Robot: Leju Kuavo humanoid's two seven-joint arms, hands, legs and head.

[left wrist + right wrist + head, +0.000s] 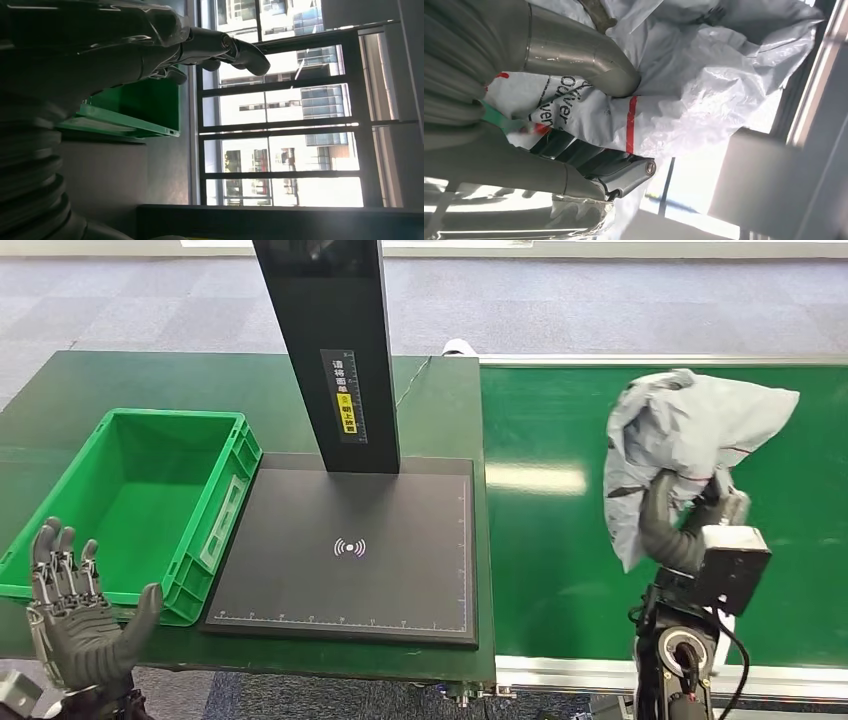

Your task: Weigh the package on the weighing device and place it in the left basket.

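Observation:
A crumpled grey-white plastic mail package [690,440] hangs in the air above the green conveyor belt [560,540], gripped by my right hand [685,525]. In the right wrist view the thumb and fingers [624,175] close around the package [704,75], which has red and black print. The black flat weighing device [350,550] lies mid-table with a tall black post [335,350] behind it. The empty green basket [215,530] stands left of the scale. My left hand [80,615] hovers open at the basket's near corner, fingers spread [240,50].
The dark green table [120,380] carries the basket and scale. The conveyor's white rim [600,675] runs along the near right side. Grey carpet floor [600,300] lies beyond. Through the left wrist view, windows [280,150] and the basket's edge [125,122] appear.

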